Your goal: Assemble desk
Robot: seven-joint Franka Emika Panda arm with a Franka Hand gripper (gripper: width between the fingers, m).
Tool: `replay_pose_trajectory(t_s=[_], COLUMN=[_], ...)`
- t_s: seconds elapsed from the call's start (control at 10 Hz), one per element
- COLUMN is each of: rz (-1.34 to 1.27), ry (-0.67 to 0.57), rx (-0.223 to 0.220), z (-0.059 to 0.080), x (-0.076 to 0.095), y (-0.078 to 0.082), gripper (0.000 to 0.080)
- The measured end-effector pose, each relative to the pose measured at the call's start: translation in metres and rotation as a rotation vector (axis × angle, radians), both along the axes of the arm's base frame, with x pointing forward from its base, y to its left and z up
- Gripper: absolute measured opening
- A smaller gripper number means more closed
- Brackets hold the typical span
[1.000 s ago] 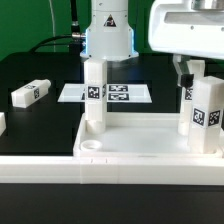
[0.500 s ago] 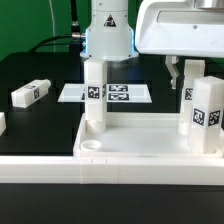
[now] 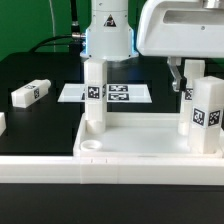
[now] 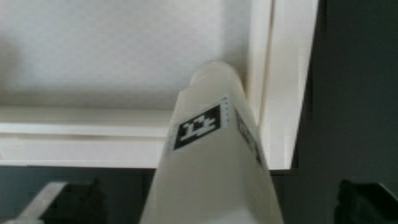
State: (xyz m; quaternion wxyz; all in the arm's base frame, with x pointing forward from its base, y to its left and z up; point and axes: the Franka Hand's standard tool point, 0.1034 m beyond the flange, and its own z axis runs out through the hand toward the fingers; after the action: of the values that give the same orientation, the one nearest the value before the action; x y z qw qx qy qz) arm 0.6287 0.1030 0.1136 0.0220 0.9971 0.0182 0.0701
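White leg (image 3: 187, 110) stands upright on the tabletop (image 3: 130, 152), gripper (image 3: 188, 72) jaws apart around its upper part; recommend lifting straight, avoiding any nudge.

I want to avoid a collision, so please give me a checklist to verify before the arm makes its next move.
1. The gripper is open: ok.
2. Its fingers are apart from the leg between them: ok.
3. That leg is upright in a tabletop corner: ok.
4. That leg is fully seated: cannot tell.
5. The near socket on the exterior view's left is empty: ok.
6. The loose leg lies free on the table: ok.
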Motion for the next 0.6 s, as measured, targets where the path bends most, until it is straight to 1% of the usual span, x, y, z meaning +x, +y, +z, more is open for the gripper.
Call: replay_pose_trajectory(t_s=[0.2, 0.3, 0.4, 0.5, 0.6], rz=[0.1, 0.183, 0.202, 0.191, 0.19], ry=[0.004, 0.008, 0.009, 0.009, 0.009], rx=[-0.02, -0.04, -0.044, -0.042, -0.042], z=[0.0005, 0.0007, 0.0005, 0.0001, 0.0], x=[0.0006, 0.0011, 0.0012, 0.001, 0.001], y=[-0.0022, -0.0046, -0.0056, -0.0056, -0.0058], gripper=[0.0649, 0.0649, 0.0649, 0.0525, 0.0377])
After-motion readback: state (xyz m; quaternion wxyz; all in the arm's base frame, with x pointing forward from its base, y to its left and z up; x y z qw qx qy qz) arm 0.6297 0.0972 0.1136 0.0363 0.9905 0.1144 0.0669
